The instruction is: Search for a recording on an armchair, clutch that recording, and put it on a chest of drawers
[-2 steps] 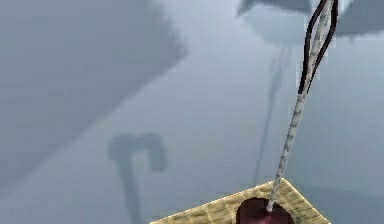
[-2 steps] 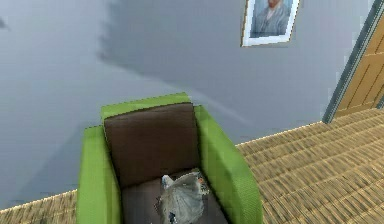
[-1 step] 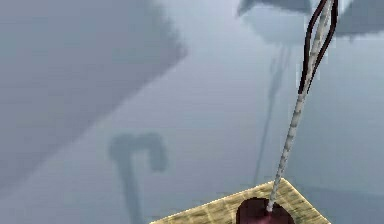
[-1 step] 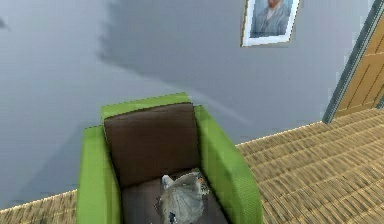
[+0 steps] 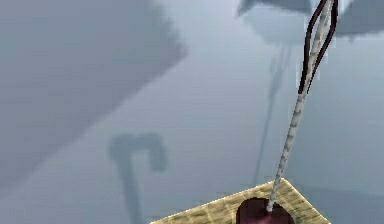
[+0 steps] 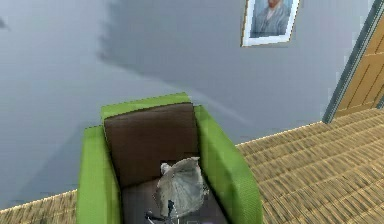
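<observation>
Jaws, cut off, perhaps near grey lump [image 6: 183, 178].

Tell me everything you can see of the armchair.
The armchair has a bright green boxy frame with thick arms and a dark brown, leather-like back and seat cushion. It stands upright on the woven floor, back toward the grey wall. A grey crumpled lump lies on its seat. The bottom edge cuts off its front.

a grey wall [image 6: 60, 90] bears a framed picture [image 6: 270, 20] above woven tan floor [image 6: 320, 170].
</observation>
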